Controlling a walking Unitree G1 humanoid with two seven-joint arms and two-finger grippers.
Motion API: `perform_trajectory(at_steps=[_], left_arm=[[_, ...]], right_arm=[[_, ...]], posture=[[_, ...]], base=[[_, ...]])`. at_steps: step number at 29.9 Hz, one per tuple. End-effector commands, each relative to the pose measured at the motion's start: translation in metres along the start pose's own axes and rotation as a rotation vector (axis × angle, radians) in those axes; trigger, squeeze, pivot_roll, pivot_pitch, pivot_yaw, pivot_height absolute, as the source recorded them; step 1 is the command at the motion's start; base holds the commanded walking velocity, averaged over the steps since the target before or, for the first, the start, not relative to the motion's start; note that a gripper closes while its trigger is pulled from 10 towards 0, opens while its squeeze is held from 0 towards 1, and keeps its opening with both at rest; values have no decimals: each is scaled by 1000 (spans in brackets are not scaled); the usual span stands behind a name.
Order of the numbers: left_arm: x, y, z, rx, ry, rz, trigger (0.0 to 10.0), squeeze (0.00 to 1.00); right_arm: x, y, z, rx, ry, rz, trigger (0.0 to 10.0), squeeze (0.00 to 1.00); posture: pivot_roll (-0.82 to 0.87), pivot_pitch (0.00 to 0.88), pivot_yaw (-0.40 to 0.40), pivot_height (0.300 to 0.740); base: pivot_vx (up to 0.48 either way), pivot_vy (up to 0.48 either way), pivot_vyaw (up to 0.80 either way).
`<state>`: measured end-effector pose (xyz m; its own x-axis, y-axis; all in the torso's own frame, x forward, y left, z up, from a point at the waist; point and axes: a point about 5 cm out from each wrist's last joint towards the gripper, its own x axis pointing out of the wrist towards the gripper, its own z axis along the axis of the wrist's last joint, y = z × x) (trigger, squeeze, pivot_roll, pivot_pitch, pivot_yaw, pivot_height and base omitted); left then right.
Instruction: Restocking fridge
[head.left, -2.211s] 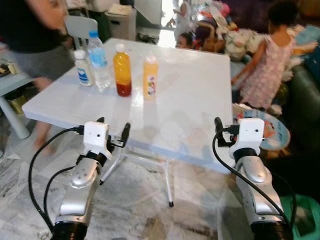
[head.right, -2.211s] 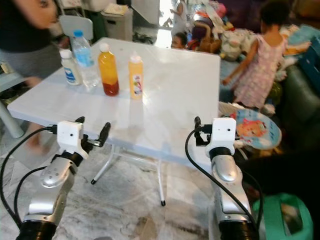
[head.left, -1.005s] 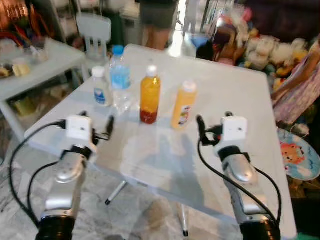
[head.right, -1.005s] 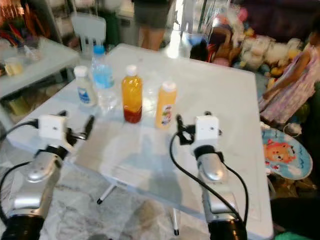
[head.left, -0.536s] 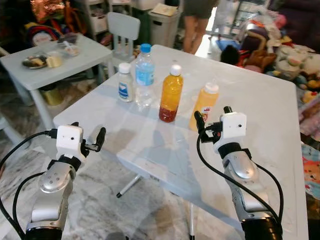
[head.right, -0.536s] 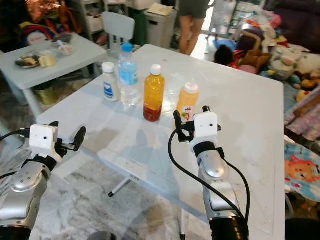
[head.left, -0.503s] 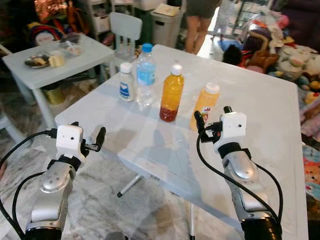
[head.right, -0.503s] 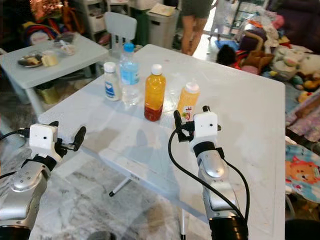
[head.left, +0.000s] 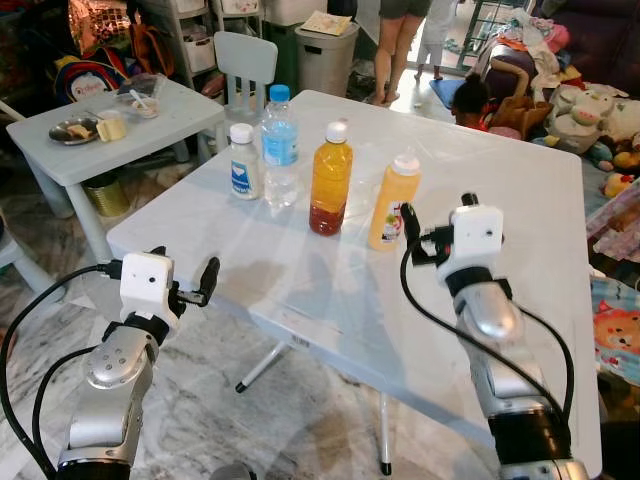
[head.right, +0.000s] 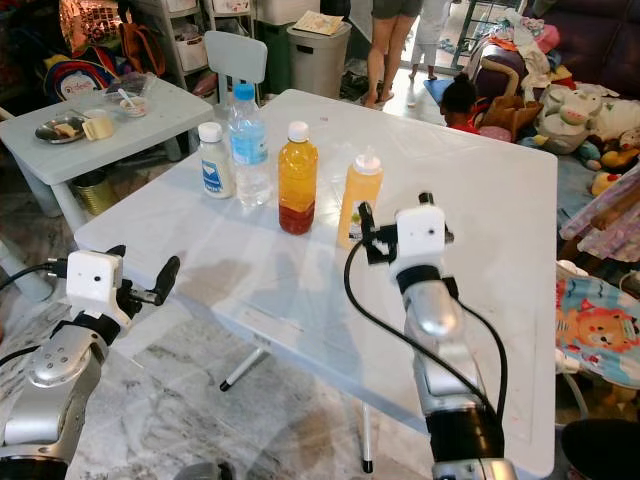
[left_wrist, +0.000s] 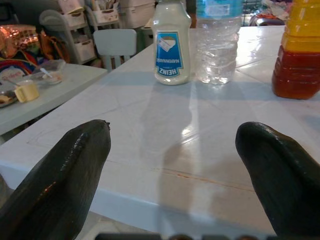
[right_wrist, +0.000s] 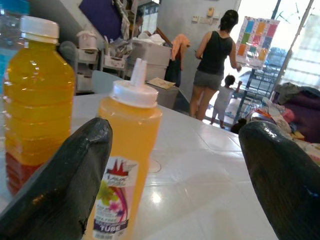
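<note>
Evidently the restocking has hardly begun: all four containers stand upright on the white table (head.left: 520, 230), none lifted, and no fridge can be made out in these pictures. Everything is left to do — gripping, carrying, shelving.

They stand in a row across the upper middle of the left eye view. From left to right: a small white mayonnaise bottle (head.left: 241, 161), a clear water bottle (head.left: 280, 146) with a blue cap, an orange juice bottle (head.left: 330, 179) with a darker red layer at its base, and a yellow squeeze bottle (head.left: 393, 202) with a white nozzle cap.

The right gripper (head.left: 436, 229) hovers over the table at centre right of the frame, released and grasping nothing. The squeeze bottle is just beside its left finger, slightly ahead, not yet between the fingers; in the right wrist view the bottle sits left of centre, close to the left finger (right_wrist: 60, 180), with the juice bottle further left. Judging by that, a small shift leftward and forward would bring the squeeze bottle into the gap.

The left gripper (head.left: 180, 282) is at lower left of the frame, at the table's near edge, also spread wide and empty. The mayonnaise and water bottles are well ahead of it across bare tabletop.
</note>
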<state>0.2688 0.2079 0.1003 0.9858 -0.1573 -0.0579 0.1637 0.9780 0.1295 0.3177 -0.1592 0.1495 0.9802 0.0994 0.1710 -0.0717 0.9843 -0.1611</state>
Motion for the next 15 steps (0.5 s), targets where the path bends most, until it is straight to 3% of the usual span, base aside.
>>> perform_trajectory(at_steps=[1,15], left_arm=[[3,-1,7,25,-13,-16,10000,0],[-3,5,9,63,2,-22,10000,0]], right_arm=[[6,-6,2,6,-9,-1,10000,0],[36,-8,4,32,-9,45,10000,0]], posture=[[62,0,-25,740],[109,0,-1,740]], base=[[0,0,0],[0,0,0]])
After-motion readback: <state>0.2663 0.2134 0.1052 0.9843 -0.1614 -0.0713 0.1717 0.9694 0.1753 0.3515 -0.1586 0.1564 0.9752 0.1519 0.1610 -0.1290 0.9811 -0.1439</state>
